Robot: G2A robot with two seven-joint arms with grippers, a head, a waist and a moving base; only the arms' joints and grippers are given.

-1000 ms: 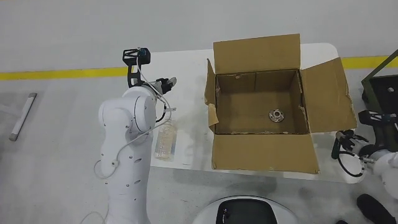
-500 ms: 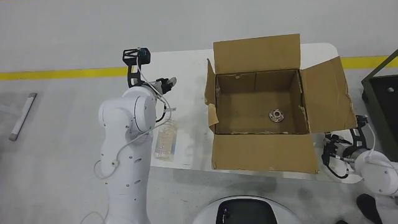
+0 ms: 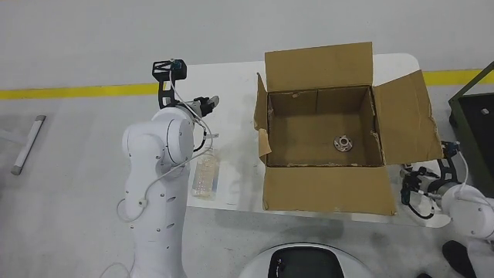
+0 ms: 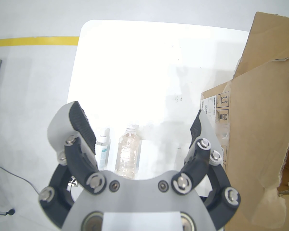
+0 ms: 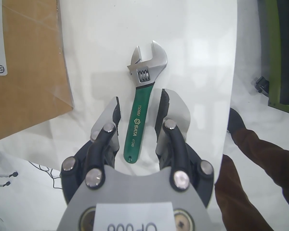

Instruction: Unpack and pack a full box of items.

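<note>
An open cardboard box (image 3: 324, 123) stands on the white table (image 3: 231, 77), with a small metal part (image 3: 342, 143) on its floor. A green-handled adjustable wrench (image 5: 147, 66) lies flat on the table beside the box (image 5: 26, 61). My right gripper (image 5: 139, 98) is open low over it, one finger on each side of the handle. From above, it (image 3: 414, 189) is at the table's front right corner. My left gripper (image 4: 137, 116) hangs open and holds nothing, high over the table's left part (image 3: 208, 103). Under it lie a clear bottle (image 4: 127, 155) and a small white bottle (image 4: 102, 150).
The clear bottle (image 3: 205, 174) lies near the table's front left edge. A dark green crate (image 3: 472, 123) stands on the floor right of the table, close to the right arm. The box's flaps (image 3: 405, 116) are folded outward. Yellow floor tape (image 3: 69, 91) runs behind the table.
The right arm has shifted a little toward the box at the table's front right corner. The left arm, the bottle and the box have not moved.
</note>
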